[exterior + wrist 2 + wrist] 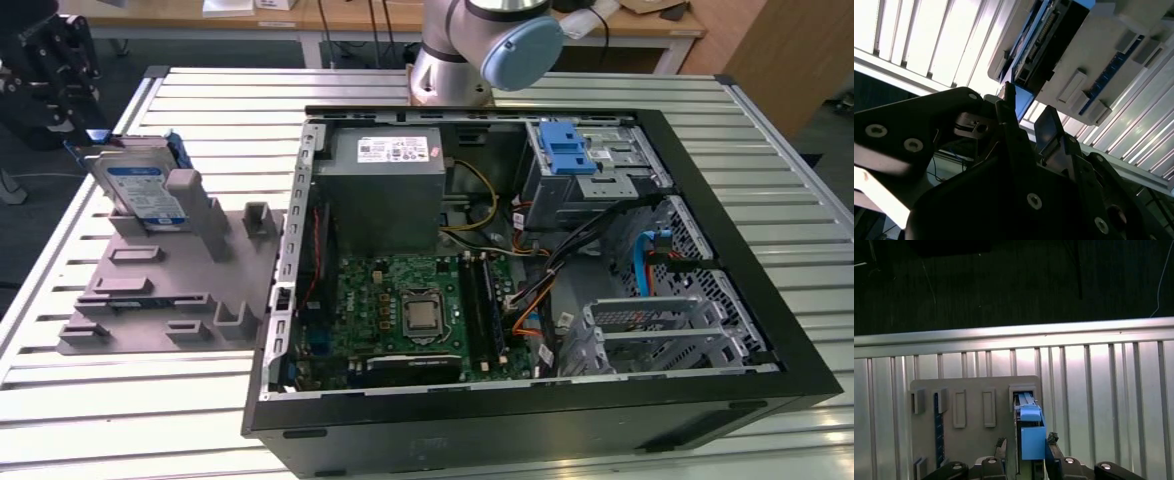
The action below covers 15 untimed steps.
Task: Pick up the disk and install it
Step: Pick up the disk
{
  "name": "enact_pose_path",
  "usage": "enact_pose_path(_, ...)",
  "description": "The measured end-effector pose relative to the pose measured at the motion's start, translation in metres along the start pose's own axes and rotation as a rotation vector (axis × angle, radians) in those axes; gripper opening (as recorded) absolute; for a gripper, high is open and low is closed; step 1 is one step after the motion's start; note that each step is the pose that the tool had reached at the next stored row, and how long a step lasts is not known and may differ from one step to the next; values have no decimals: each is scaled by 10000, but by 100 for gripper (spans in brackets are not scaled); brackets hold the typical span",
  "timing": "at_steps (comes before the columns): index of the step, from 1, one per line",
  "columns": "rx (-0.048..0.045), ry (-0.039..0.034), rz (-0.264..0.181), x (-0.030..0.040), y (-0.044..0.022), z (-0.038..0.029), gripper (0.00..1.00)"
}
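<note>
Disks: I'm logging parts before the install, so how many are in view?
1. The disk stands upright in the grey holder, at the exterior view's left of the open computer case. More may be hidden inside the case.

place: robotics lab | robot arm [461,60] mounted at slatted metal table [400,90] | opened PC case [534,425] laid on it

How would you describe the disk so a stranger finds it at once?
On the exterior view's left, beside the computer case, sits a grey slotted holder. The disk stands upright at its far end; it alone carries a white-and-blue label inside a blue frame.
</note>
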<state>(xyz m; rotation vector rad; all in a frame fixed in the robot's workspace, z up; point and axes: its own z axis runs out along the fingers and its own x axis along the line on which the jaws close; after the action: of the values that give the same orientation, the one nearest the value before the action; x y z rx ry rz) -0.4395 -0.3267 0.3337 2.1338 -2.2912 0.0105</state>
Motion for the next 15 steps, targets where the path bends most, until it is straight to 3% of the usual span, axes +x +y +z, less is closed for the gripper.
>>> enact_pose_path(15,1,-11,0,-10,14,44,43)
